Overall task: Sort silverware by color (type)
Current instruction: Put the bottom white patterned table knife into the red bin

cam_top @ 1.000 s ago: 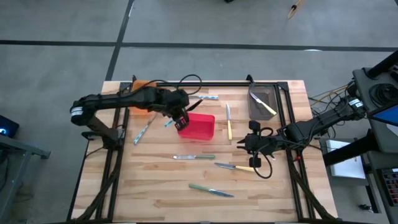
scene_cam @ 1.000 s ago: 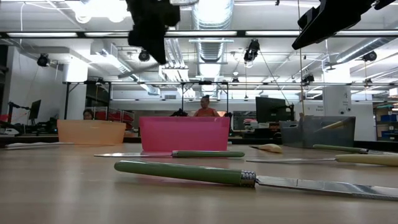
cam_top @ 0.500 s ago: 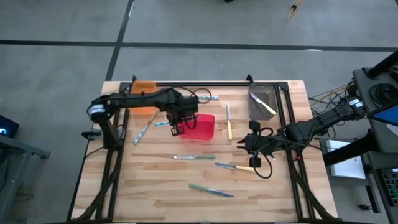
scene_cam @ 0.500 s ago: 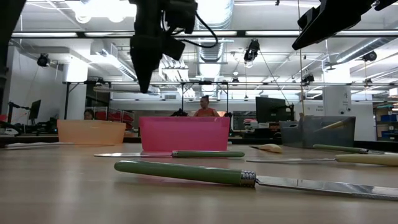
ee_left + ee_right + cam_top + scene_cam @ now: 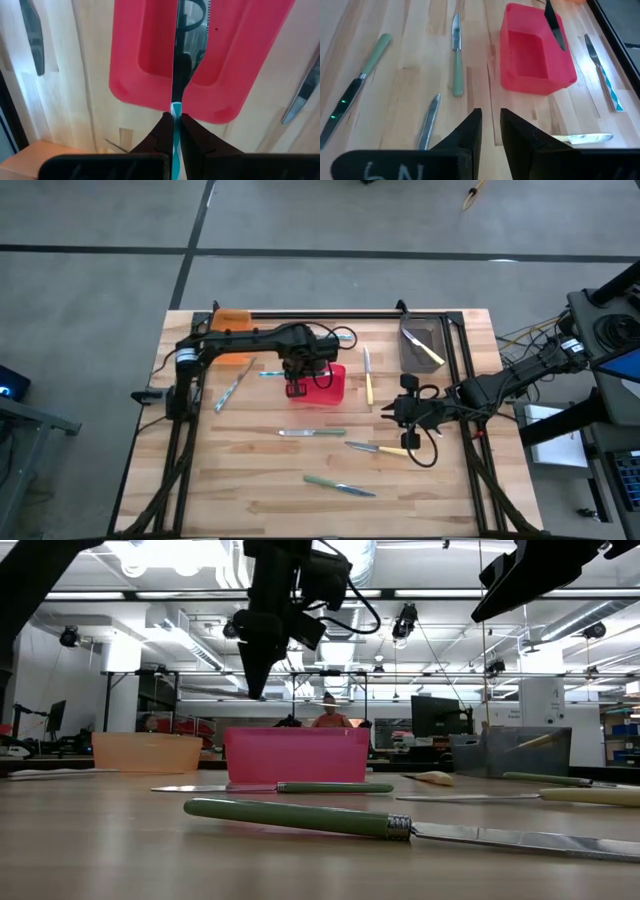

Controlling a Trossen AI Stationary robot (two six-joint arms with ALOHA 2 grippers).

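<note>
Grey concrete floor is surrounding the wooden table, a dark seam crossing at twelve o'clock. Ceiling lights are glaring at eleven o'clock over ductwork; a person is sitting beyond, monitors standing at three.

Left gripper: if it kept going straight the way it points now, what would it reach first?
Probably the red bin. The left gripper, shut on a blue-handled knife, points down into it; how far above it hangs is unclear.

Bright red plastic bin, translucent orange bin, grey bin, pale striped wooden table, green-handled knives with silver blades, light blue-handled knife, black robot arms
</note>
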